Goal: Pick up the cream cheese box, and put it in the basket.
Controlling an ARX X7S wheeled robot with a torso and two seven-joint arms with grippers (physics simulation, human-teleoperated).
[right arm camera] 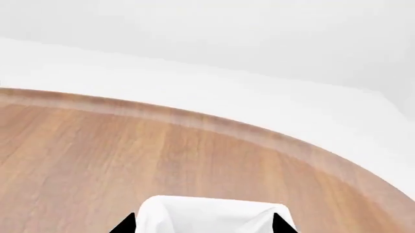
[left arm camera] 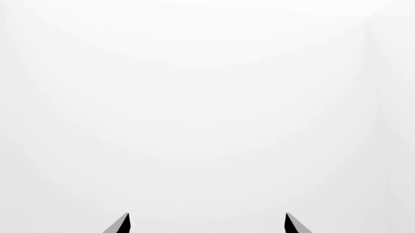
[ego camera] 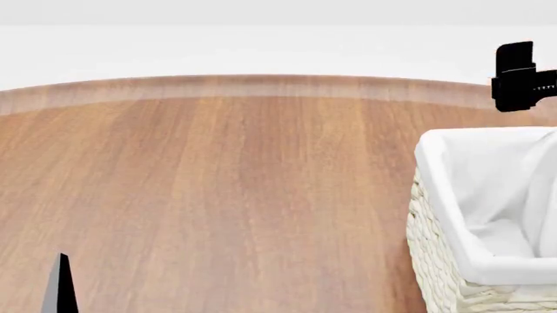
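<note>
Basket (ego camera: pixel 452 215) sits under our right tool (right arm camera: pixel 204 224), which is spread and empty; left tool (left arm camera: pixel 207 223) likewise. Box unseen, so we search the worktop (ego camera: pixel 218 195) first

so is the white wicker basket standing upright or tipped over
Upright. The tall cream-white woven wicker basket stands on the wooden table, its cloth-lined opening facing up; the right claw hovers above it.

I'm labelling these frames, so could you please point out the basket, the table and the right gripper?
basket (ego camera: pixel 435 257): head view, on its woven front wall.
table (ego camera: pixel 226 189): head view, on bare wood.
right gripper (right arm camera: pixel 204 224): right wrist view, midway between its two dark fingertips, which stand apart over the basket's liner.
</note>
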